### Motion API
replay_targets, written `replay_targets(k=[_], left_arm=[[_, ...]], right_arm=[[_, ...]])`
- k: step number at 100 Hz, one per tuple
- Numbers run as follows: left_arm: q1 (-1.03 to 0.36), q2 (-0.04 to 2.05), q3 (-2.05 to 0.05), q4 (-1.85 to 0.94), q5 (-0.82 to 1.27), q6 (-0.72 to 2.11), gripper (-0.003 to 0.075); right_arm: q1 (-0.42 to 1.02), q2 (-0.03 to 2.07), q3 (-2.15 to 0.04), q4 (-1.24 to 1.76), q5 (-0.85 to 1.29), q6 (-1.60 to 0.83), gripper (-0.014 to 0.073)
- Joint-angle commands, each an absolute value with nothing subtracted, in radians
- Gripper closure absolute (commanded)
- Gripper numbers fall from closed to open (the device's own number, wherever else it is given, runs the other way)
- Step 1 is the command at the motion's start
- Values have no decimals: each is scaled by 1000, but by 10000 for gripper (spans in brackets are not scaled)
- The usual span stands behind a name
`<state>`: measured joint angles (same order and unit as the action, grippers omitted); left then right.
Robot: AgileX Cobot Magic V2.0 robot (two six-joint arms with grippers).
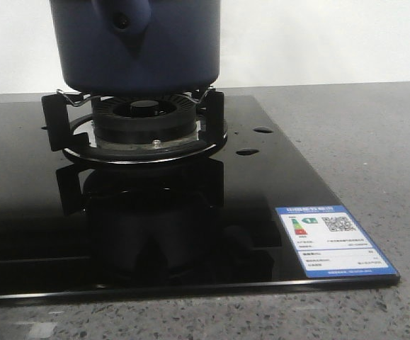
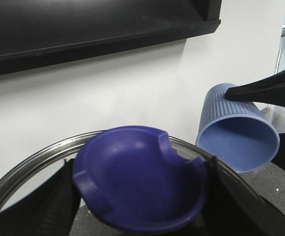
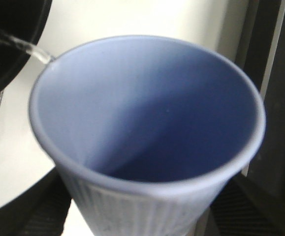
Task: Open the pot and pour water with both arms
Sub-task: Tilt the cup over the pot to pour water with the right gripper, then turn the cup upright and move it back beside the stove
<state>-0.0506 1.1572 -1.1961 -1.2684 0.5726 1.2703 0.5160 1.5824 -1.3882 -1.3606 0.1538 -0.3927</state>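
The pot stands on the gas burner of a glossy black glass hob, its dark blue matte wall filling the top of the front view, with a rounded handle lug facing the camera. A blue and white energy label sits on the hob corner, and grey speckled stone surrounds the hob. In the left wrist view, the left gripper is clenched on the purple-blue knob of a lid with a metal rim, before a white wall. The right gripper grasps a ribbed light blue cup, tilted on its side beside the lid.
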Motion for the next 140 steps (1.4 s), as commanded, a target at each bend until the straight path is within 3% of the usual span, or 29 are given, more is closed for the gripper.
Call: replay_targets(k=[1, 38, 59, 86, 111, 140], left_arm=[[-49, 1129, -1237, -1340, 539, 1269, 332], [-49, 1129, -1237, -1340, 539, 1269, 332], [-49, 1129, -1237, -1340, 539, 1269, 332], [-49, 1129, -1237, -1340, 539, 1269, 332], [-49, 1129, -1237, -1340, 539, 1269, 332], [-49, 1129, -1237, -1340, 539, 1269, 332]], right_arm=[[517, 1526, -1429, -1385, 131, -392, 227], [517, 1526, -1429, -1378, 133, -392, 227], [517, 1526, -1429, -1192, 150, -362, 227], [505, 1504, -1429, -1073, 288, 57, 227], [414, 1432, -1429, -1031, 286, 371, 227], [225, 1301, -1276, -980, -21, 607, 227]])
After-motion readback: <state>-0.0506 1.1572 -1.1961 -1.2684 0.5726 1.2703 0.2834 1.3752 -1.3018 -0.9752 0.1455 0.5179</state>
